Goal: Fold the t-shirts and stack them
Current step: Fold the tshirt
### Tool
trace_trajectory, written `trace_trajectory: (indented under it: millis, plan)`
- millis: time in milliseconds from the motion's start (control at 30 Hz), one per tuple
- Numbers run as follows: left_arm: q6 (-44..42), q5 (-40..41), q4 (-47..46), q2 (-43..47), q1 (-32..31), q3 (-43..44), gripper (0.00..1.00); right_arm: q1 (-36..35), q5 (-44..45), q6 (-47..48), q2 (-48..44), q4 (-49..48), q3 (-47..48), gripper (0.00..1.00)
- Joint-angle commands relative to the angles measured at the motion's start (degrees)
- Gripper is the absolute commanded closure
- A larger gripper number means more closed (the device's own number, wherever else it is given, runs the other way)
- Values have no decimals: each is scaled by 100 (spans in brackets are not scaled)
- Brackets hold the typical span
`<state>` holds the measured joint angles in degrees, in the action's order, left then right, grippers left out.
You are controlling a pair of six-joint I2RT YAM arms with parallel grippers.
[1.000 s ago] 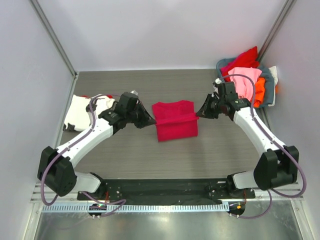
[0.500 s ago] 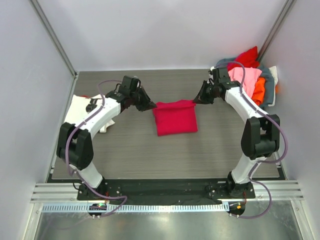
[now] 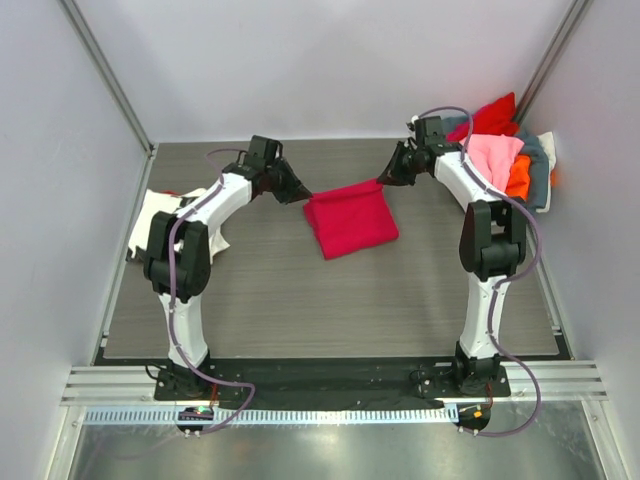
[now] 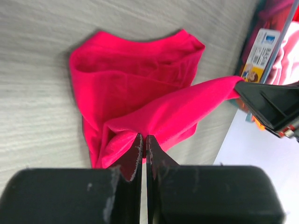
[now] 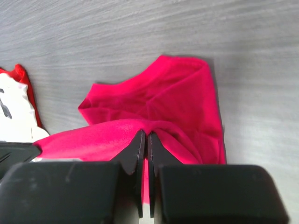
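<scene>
While your left gripper (image 3: 298, 193) and right gripper (image 3: 386, 180) clench the crimson t-shirt (image 3: 352, 225) by its hem, carry both toward the far edge, lowering them a little.

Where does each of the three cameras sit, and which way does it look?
Top external: above, behind the arms, looking down on the table; both arms show.
Left wrist: on the left arm, looking past the left end effector at the crimson t-shirt.
Right wrist: on the right arm, past the right end effector.
All three share that t-shirt.
</scene>
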<state>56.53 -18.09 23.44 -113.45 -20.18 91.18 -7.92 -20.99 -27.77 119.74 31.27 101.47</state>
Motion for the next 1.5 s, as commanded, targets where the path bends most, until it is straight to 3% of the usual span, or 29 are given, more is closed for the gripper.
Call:
trace_trajectory:
  millis: [0, 67, 100, 133, 167, 200, 267, 300, 333, 467, 633, 867, 1067, 1167, 1233, 1367, 1467]
  plan:
    - [-72, -46, -208, -89, 164, 322, 100, 36, -142, -71, 277, -191, 548, 93]
    - [-46, -28, -278, -212, 208, 357, 100, 45, -186, -80, 514, -226, 724, 90]
    - [-37, -11, -314, -256, 225, 357, 99, 45, -194, -80, 585, -252, 768, 84]
    - [-28, 24, -392, -318, 260, 374, 94, 45, -195, -80, 707, -287, 812, 73]
    - [7, 33, -471, -388, 287, 401, 83, 54, -168, -71, 769, -392, 874, 58]
    - [-2, 7, -637, -536, 313, 384, 61, 54, -125, -79, 805, -480, 874, 37]
    - [-72, 16, -797, -730, 392, 540, 40, 98, -80, -80, 884, -647, 901, 27]
    - [-142, -19, -789, -818, 410, 629, 19, 124, -80, -62, 867, -674, 883, 22]
    - [-195, -19, -667, -898, 436, 708, 16, 168, -63, -27, 832, -718, 822, 22]
    - [-231, 156, -814, -513, 437, 132, 15, 247, -18, 114, 183, -1383, -264, 21]
    - [-116, -28, -1122, -143, 419, -827, 19, 256, -607, -9, -170, -1948, -1348, 31]
    - [-186, -81, -1386, 454, 217, -1909, 23, 151, -678, 0, -881, -2343, -3121, 37]
    - [-336, -142, -1570, 991, 32, -2701, 25, 2, -827, -9, -1839, -2528, -4466, 61]
    - [-414, -186, -1772, 1219, -117, -3035, 27, -60, -696, -79, -2374, -2582, -5038, 67]
    - [-433, -230, -1852, 1229, -231, -3097, 28, -60, -626, -97, -2569, -2590, -5233, 67]
    - [-520, -319, -1966, 1194, -354, -3071, 33, -60, -634, -132, -2877, -2538, -5532, 51]
    - [-599, -327, -1966, 1132, -372, -2966, 36, -69, -651, -176, -3036, -2520, -5673, 50]
